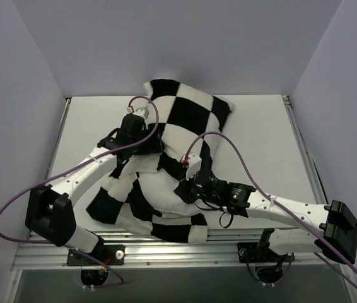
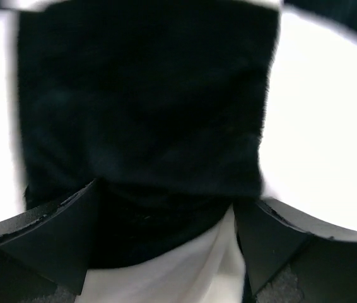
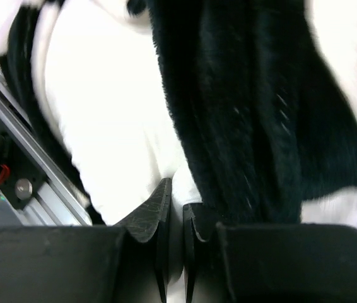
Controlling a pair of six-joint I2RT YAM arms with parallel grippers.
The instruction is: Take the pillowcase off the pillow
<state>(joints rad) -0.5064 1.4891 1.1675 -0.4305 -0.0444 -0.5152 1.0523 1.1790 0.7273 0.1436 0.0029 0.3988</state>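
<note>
**Student:** In the top view, where does the work lie?

**Legend:** You find the pillowcase (image 1: 191,117) running from the upper centre of the frame down to the lower centre, on the white table (image 1: 260,145). Its lower end reaches the aluminium rail (image 1: 166,251) at the bottom. A plump, plain white patch, the pillow (image 1: 158,196), shows in the lower centre, bordered by checkered cloth.

**Student:** And the left arm?

**Legend:** Your left gripper (image 1: 142,140) rests on the checkered cloth, left of centre. In the left wrist view, the left gripper (image 2: 166,233) has its fingers (image 2: 52,243) set wide apart at the lower corners. A black square of the pillowcase (image 2: 140,107) fills most of the frame and bulges into the gap, with white cloth beneath it.

**Student:** The right arm?

**Legend:** Your right gripper (image 1: 183,183) meets the cloth just right of the white patch. In the right wrist view, the right gripper (image 3: 177,199) has its fingers (image 3: 156,211) drawn almost together. They nip a thin fold of the pillowcase (image 3: 241,107) where black pile meets white. The rail (image 3: 33,164) crosses the left side of that frame.
</note>
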